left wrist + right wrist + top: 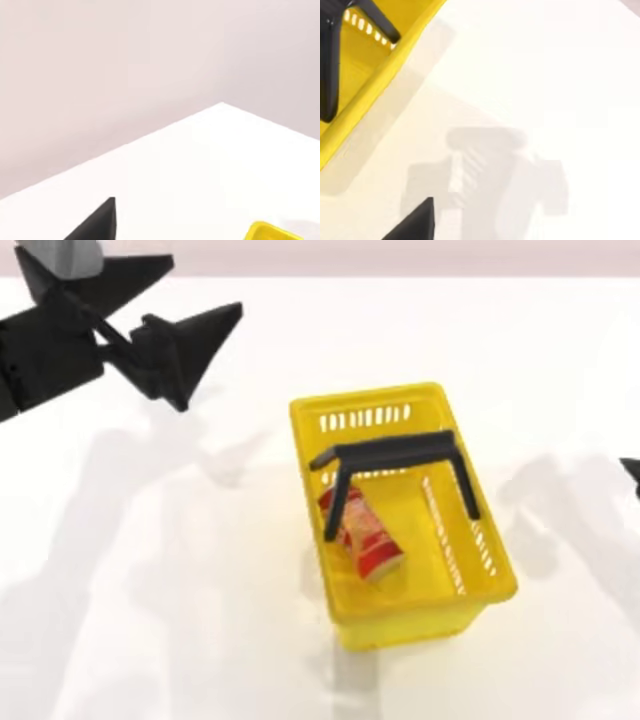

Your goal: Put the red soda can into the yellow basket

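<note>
The red soda can point(366, 537) lies on its side on the floor of the yellow basket point(420, 624), under the basket's black handles point(400, 452). My left gripper point(205, 286) hovers open and empty at the table's far left, well away from the basket. One black finger point(99, 222) of it shows in the left wrist view, along with a corner of the basket point(270, 233). My right gripper point(632, 472) sits at the right edge of the top view, barely in sight. Its wrist view shows one finger point(417, 222) set wide to the side and the basket's wall point(375, 85).
The basket stands in the middle of the white table point(150, 590). A pale wall point(125, 60) rises behind the table's far edge. Arm shadows fall on the tabletop to the basket's left and right.
</note>
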Available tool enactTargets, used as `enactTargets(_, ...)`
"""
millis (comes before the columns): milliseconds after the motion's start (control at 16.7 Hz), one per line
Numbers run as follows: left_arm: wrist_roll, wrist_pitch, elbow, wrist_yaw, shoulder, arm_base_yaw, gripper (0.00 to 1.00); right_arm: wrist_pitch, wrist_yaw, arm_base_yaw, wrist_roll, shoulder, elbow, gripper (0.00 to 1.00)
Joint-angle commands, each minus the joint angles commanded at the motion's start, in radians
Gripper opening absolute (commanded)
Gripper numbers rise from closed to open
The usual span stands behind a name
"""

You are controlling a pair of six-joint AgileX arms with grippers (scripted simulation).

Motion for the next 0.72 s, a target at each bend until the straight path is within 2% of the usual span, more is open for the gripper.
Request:
enactTargets(420,0.0,-0.342,-0.397,-0.393,-0.753,0.103,1.0,-0.472,0.01,0.205,-0.319,0.724,0.699,1.0)
enactTargets(720,0.035,-0.509,-0.616,-0.62,-1.195,0.155,1.0,-0.726,0.01,0.321,-0.494,1.102,1.077,1.0)
